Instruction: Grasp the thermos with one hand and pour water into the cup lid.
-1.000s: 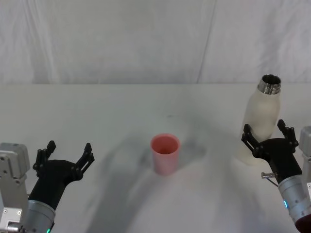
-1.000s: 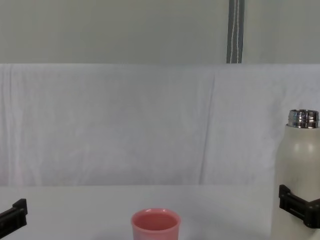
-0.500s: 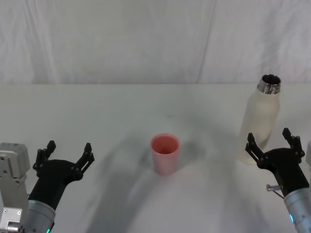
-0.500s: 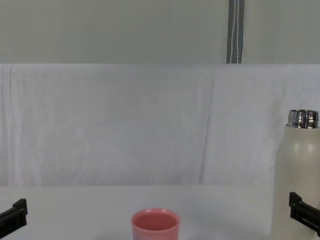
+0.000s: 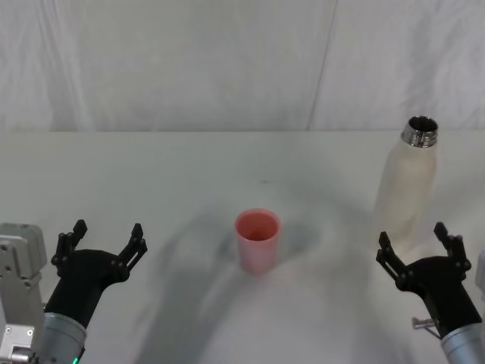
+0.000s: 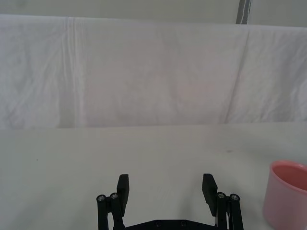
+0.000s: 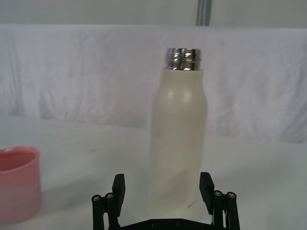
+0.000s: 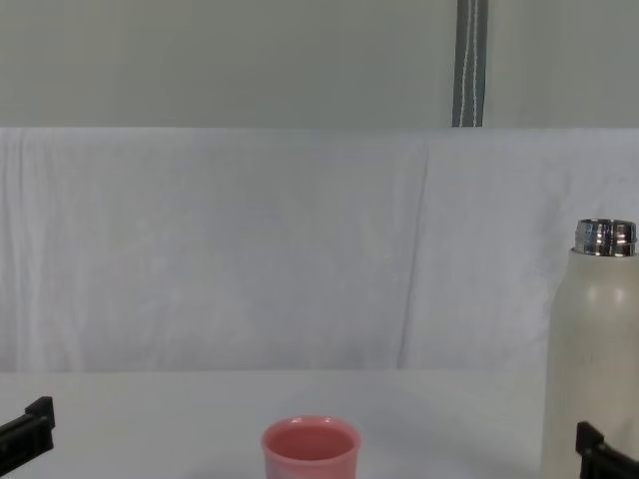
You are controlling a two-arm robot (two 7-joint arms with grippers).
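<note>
Facing the upright thermos (image 5: 408, 186) at right of frame, my released right pincer (image 5: 417, 252) sits just below it, nearest.

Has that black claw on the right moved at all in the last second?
Yes. The right tool has pulled back toward the robot: a second ago its open fingers straddled the thermos, which stands where it was; now they sit clear of it, nearer the table's front edge.

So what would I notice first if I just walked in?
Probably the tall white thermos standing upright on the table's right side, its steel neck uncapped. Next, the little pink cup lid at the middle. The right tool hangs open just short of the thermos.
</note>
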